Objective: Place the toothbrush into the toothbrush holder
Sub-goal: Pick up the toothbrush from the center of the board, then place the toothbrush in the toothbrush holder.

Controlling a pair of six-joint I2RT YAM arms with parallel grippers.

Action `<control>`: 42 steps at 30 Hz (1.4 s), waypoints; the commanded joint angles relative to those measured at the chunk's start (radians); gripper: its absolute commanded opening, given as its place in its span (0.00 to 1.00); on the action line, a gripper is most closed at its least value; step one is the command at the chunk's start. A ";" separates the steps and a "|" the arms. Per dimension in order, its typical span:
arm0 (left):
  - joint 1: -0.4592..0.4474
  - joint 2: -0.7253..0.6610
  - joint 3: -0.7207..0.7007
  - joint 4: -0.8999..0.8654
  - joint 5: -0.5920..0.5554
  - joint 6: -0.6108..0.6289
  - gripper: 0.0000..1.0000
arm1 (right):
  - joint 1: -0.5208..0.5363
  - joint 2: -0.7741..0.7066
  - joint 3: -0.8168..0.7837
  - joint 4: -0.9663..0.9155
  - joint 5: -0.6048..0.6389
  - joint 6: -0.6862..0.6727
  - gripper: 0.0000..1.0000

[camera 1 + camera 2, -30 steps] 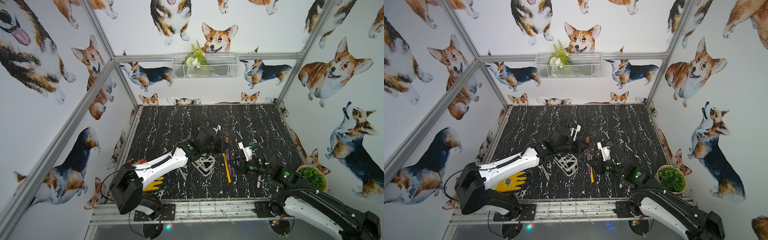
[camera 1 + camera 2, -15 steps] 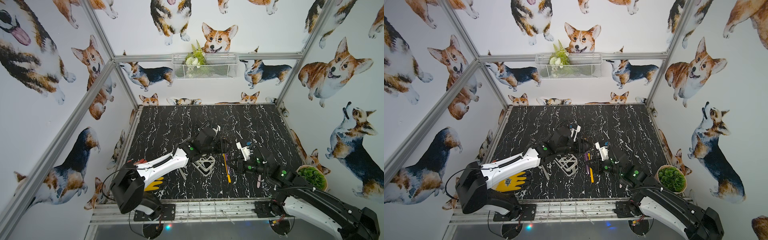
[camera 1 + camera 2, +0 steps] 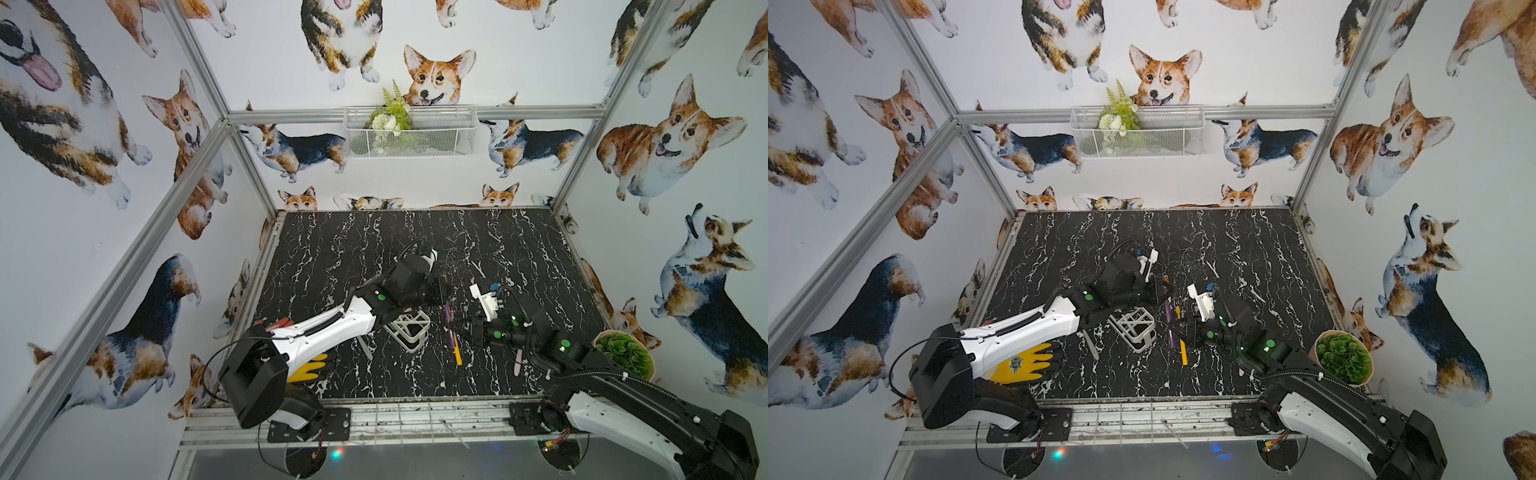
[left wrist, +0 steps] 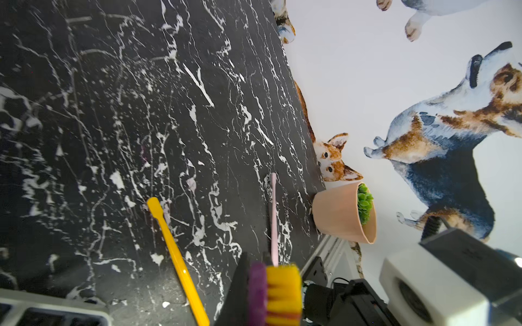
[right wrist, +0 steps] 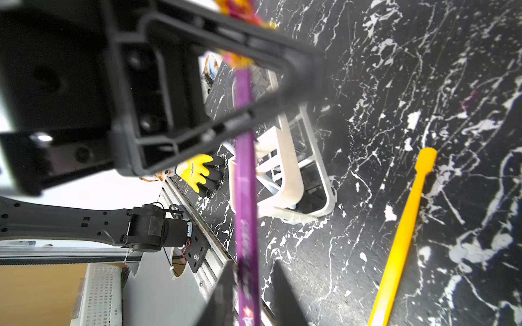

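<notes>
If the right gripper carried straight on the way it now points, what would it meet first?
The purple toothbrush, already between the open jaws of the right gripper; beyond it, probably the toothbrush holder, though depth is unclear.

Non-task clutter you've got on the black marble table (image 3: pixel 519 249): yellow handle (image 5: pixel 401 234) lying flat, just beside the right fingers (image 5: pixel 285 299), not touching. Pink stick (image 4: pixel 273 214) lies flat, out ahead of the left fingers (image 4: pixel 237 293); peach pot with a green succulent (image 4: pixel 339 214) sits past it, at the table edge by the wall. Yellow-black glove (image 3: pixel 1021 365) and a grey stick (image 3: pixel 1091 344) are well apart from both sets of fingers. White wire basket (image 3: pixel 436 137) with greenery hangs on the back rail. Corgi wallpaper all round.
</notes>
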 commanded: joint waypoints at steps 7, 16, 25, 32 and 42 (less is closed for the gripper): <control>-0.030 -0.312 -0.110 -0.129 -0.423 0.198 0.00 | 0.001 -0.111 -0.035 -0.068 0.145 -0.032 0.62; -0.093 -0.500 -0.391 0.309 -0.805 0.538 0.00 | 0.001 -0.093 -0.102 0.020 0.154 0.001 0.62; -0.093 -0.414 -0.427 0.450 -0.818 0.544 0.00 | 0.001 -0.070 -0.131 0.042 0.179 0.001 0.62; -0.093 -0.339 -0.430 0.535 -0.793 0.522 0.00 | 0.001 -0.049 -0.142 0.063 0.188 -0.002 0.62; -0.094 -0.279 -0.409 0.573 -0.785 0.539 0.00 | 0.001 -0.013 -0.153 0.091 0.186 -0.001 0.62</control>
